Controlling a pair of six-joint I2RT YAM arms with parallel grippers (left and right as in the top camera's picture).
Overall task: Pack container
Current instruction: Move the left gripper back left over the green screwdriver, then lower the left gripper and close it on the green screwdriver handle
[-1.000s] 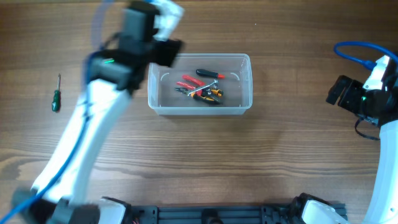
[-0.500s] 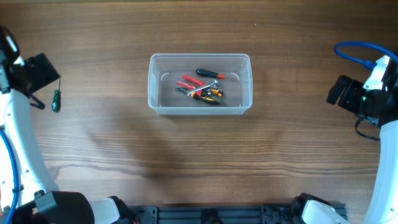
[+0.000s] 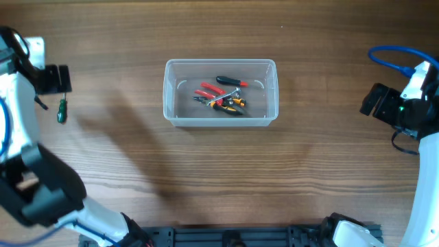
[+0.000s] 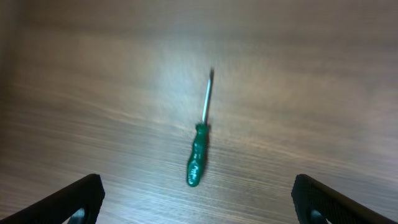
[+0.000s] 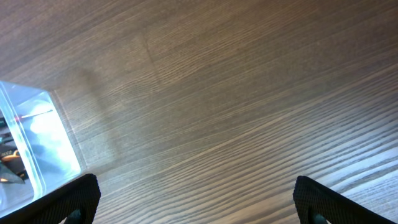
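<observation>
Left tool [image 4: 199, 196], spread wide, hovers over the green screwdriver [image 4: 196, 158] on the table [image 3: 309, 171], well left of the container [image 3: 220, 122]. Best to descend centred on the handle, fingers straddling it. Right tool [image 5: 196, 199] is spread too, empty.

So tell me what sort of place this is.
Likely a robotics test bench: a left arm and right arm flank a wooden table holding a clear tub of hand tools.
</observation>
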